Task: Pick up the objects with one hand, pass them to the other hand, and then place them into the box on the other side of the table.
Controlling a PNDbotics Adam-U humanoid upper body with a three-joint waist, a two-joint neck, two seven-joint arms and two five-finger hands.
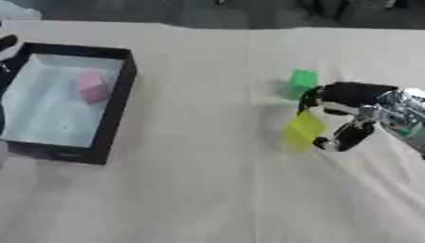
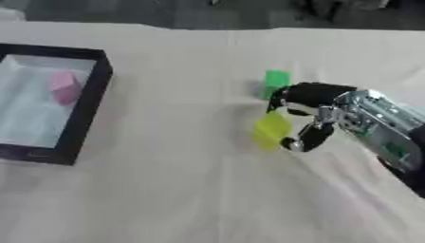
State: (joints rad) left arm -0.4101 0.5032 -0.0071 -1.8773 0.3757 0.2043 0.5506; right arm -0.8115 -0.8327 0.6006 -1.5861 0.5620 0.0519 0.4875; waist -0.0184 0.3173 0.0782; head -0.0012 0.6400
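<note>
Right hand (image 1: pixel 353 114) pinches a yellow block (image 1: pixel 303 130) between curled fingers and thumb — the block sits at the hand's leftward tip, tilted.

Just beyond the fingers, a green block (image 1: pixel 302 82) stands on the cloth-covered table (image 1: pixel 207 190), near the hand, though contact cannot be told. Well off to the hand's left lies the black-walled box (image 1: pixel 116 109) — a pink block (image 1: pixel 91 86) rests inside it on the pale floor.

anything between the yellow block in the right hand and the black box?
Nothing: only bare table cloth lies between the yellow block, pinched in the right hand, and the black box, clearest in the left eye view.
</note>
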